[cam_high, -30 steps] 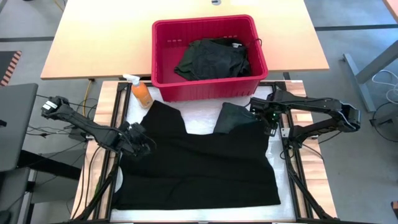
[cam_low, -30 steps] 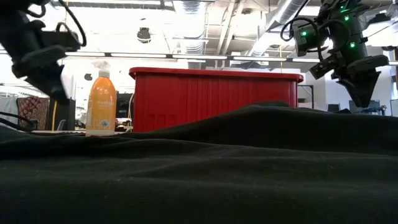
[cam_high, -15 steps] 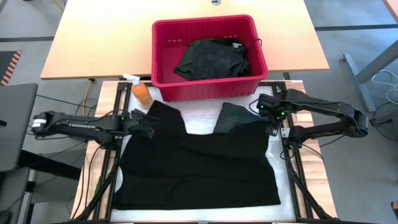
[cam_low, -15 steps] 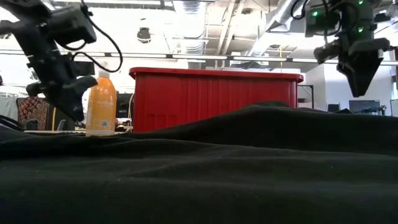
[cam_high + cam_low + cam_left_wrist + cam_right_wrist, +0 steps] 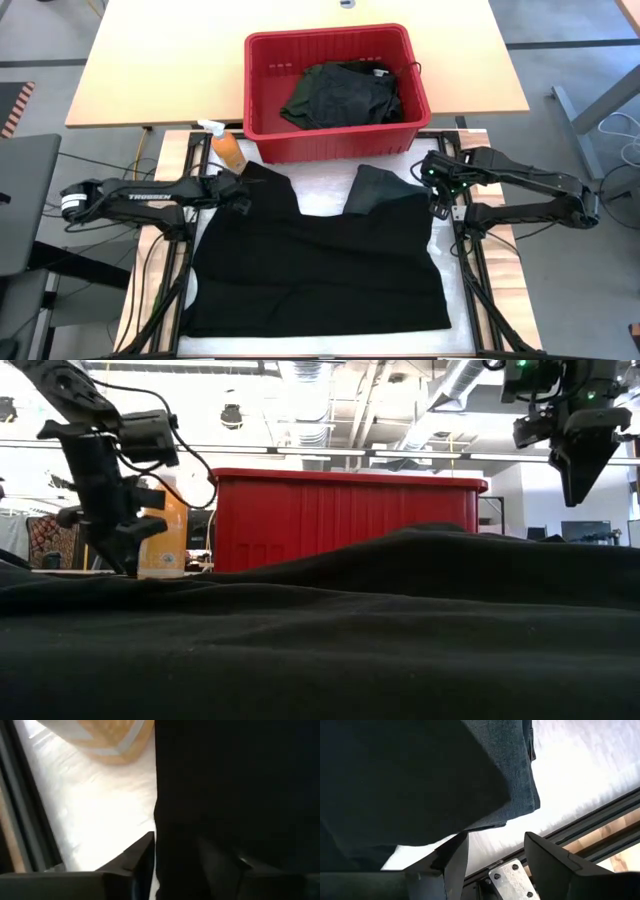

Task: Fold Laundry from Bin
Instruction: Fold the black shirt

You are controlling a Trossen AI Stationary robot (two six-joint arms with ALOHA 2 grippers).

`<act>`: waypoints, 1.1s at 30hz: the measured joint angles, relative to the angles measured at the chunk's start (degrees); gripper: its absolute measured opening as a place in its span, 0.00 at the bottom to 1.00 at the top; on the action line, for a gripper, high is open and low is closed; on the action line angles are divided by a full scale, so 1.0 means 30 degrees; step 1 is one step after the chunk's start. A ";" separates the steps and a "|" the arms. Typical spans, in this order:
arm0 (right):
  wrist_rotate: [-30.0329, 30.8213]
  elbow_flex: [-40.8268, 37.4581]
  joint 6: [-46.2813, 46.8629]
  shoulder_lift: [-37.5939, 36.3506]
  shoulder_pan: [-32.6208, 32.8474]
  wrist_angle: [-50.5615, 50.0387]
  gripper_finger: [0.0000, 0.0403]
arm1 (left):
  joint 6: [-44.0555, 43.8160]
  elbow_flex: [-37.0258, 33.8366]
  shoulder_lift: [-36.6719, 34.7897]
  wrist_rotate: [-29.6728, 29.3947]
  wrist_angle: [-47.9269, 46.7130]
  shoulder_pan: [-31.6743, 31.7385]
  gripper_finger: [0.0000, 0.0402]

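Claw, left (image 5: 243,193): low at the black shirt's (image 5: 320,270) left sleeve/shoulder corner, near the orange bottle (image 5: 228,150). Left wrist view shows one finger (image 5: 135,857) on white table cover, other over dark cloth, so jaws part-open straddling the cloth edge; no grip yet.
Claw, right (image 5: 437,195): raised above the shirt's right shoulder, by the folded-over sleeve (image 5: 375,188). Right wrist view: fingers (image 5: 452,855) spread, nothing between, sleeve hem just ahead.
Near, shirt: spread flat on the table (image 5: 320,205), hem toward robot, neck toward bin. Long axis runs near-to-far; shoulders point toward bin L and R of the neck dip at far end.
Key relation: each shoulder lies right under/beside its own arm's claw. Left is nearer, already at cloth level; right must drop first.
Next, my guess: pinch both shoulders, fold along body.
Far, bin (image 5: 335,135): red, past the shirt's collar, more dark laundry (image 5: 340,92) heaped inside, untouched.
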 joint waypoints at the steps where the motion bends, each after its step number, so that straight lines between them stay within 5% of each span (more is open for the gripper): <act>1: -0.0077 0.0000 -0.0006 0.0000 0.0000 0.0038 0.55 | 0.0161 0.0003 0.0241 0.0023 0.0382 0.0149 0.40; 7: -0.0202 0.0000 -0.0022 0.0000 -0.0003 0.0129 0.55 | 0.0653 0.0007 0.1499 -0.0002 0.1004 0.1161 0.53; 15: -0.0256 0.0000 -0.0080 0.0000 0.0000 0.0122 0.55 | 0.2228 0.0117 0.3776 0.1842 0.3314 0.2219 0.52; 19: -0.0268 0.0000 -0.0080 0.0000 0.0000 0.0129 0.55 | 0.2149 0.0129 0.4236 0.2348 0.3594 0.2213 0.39; 25: -0.0268 0.0000 -0.0051 0.0000 0.0000 0.0188 0.55 | 0.2504 0.0105 0.4229 0.2390 0.3181 0.2188 0.04; 33: -0.0264 0.0000 -0.0616 0.0000 0.0000 0.0188 0.55 | 0.2539 0.0080 0.4229 0.2252 0.3077 0.1911 0.00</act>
